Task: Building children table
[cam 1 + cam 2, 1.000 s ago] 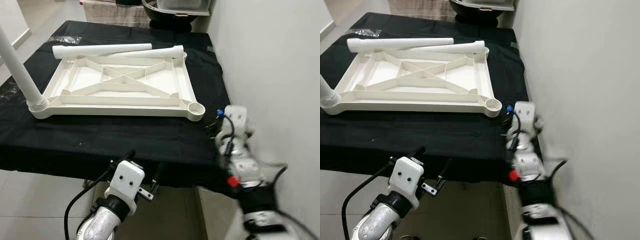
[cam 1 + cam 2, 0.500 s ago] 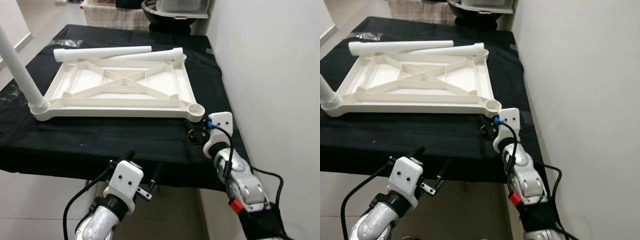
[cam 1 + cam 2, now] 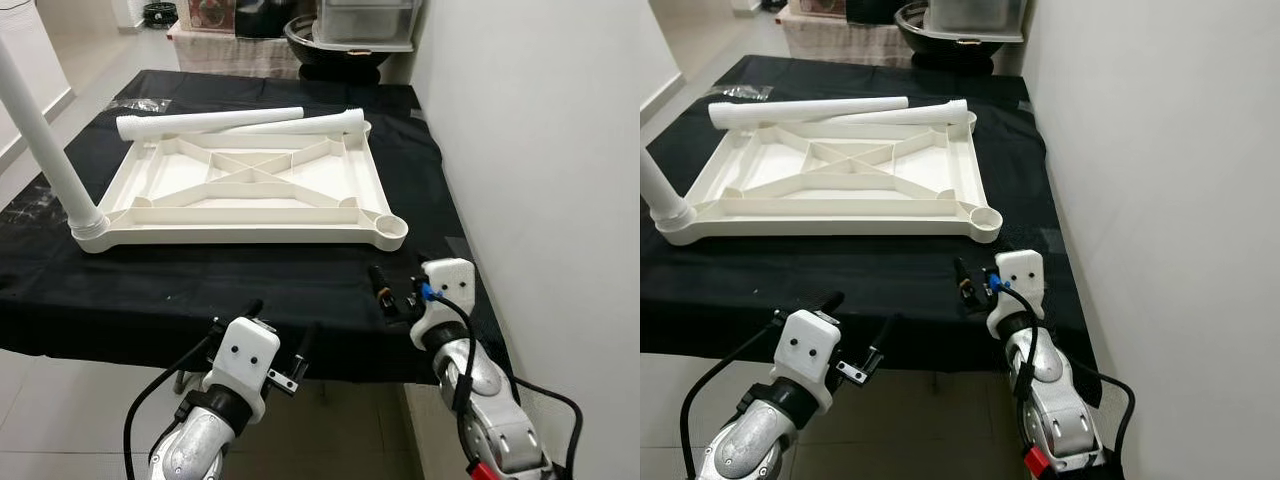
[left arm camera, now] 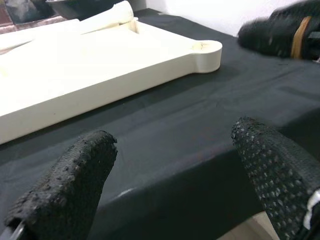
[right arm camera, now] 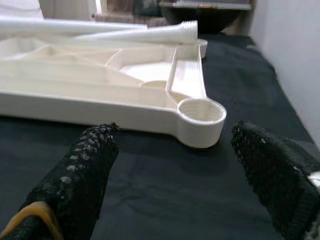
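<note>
Tabletop [image 3: 240, 190] upside down on black cloth, one leg [image 3: 45, 140] fitted | right gripper [image 5: 165, 175] fingers spread before its empty corner socket [image 5: 201, 111] | left gripper [image 4: 165, 185] spread at cloth edge | your loose legs [image 3: 210, 122] may roll if nudged.

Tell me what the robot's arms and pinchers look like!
Both arms are shiny silver tubes ending in white boxy wrists. The left gripper and right gripper each have two long black fingers with bumpy, dotted pads. Black cables loop along both arms, and the right arm has small blue and red bits.
</note>
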{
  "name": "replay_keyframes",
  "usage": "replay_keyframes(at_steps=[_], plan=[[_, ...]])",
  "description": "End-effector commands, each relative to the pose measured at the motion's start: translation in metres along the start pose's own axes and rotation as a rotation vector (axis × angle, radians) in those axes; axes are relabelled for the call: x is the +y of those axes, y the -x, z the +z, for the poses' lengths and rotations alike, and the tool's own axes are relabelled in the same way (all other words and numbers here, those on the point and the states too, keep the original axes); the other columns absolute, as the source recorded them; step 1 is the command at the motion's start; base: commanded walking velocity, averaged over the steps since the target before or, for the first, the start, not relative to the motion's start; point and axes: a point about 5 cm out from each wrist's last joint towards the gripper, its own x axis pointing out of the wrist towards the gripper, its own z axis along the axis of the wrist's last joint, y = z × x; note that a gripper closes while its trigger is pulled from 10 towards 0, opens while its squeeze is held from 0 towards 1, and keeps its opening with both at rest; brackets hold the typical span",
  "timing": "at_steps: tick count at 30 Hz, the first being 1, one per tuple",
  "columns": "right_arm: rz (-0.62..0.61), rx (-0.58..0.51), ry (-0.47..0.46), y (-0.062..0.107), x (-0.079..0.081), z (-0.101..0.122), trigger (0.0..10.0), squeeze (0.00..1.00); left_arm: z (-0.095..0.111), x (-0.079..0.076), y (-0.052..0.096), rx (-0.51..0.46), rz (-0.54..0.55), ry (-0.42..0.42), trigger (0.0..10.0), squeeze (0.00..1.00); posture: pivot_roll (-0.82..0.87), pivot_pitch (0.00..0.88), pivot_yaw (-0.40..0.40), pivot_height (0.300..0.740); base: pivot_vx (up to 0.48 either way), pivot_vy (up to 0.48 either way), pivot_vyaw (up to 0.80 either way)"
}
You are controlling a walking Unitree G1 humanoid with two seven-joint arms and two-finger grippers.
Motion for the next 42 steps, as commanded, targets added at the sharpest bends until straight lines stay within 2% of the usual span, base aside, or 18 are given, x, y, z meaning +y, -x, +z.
replay_keyframes(at_steps=[1,5,9,25,29,42], plan=[[0.03,0.003,0.001,0.008,0.005,-0.002,10.0,0.0,-0.005,-0.001,0.001,0.02,-0.004,0.008,10.0,0.0,0.08,0.1,-0.05,0.74,0.0,0.0,0.0],[0.081,0.041,0.032,0.028,0.019,-0.014,10.0,0.0,-0.01,-0.002,0.002,0.036,-0.008,0.009,10.0,0.0,0.07,0.091,-0.042,0.74,0.0,0.0,0.0],[0.119,0.042,0.03,0.037,0.029,-0.018,10.0,0.0,-0.013,-0.001,0.0,0.044,-0.006,0.018,10.0,0.0,0.07,0.082,-0.04,0.74,0.0,0.0,-0.59],[0.148,0.076,0.07,0.034,0.035,-0.028,10.0,0.0,-0.029,0.0,-0.007,0.075,0.008,0.033,10.0,0.0,0.05,0.033,-0.034,0.74,0.0,0.0,-0.79],[0.148,0.087,0.078,0.032,0.034,-0.031,10.0,0.0,-0.031,0.0,-0.009,0.078,0.007,0.031,10.0,0.0,0.05,0.026,-0.04,0.74,-0.306,0.0,-0.71],[0.114,0.113,0.107,0.03,0.032,-0.035,10.0,0.0,-0.033,-0.001,-0.01,0.075,0.011,0.034,10.0,0.0,0.04,0.019,-0.041,0.74,-0.48,0.0,0.0]])
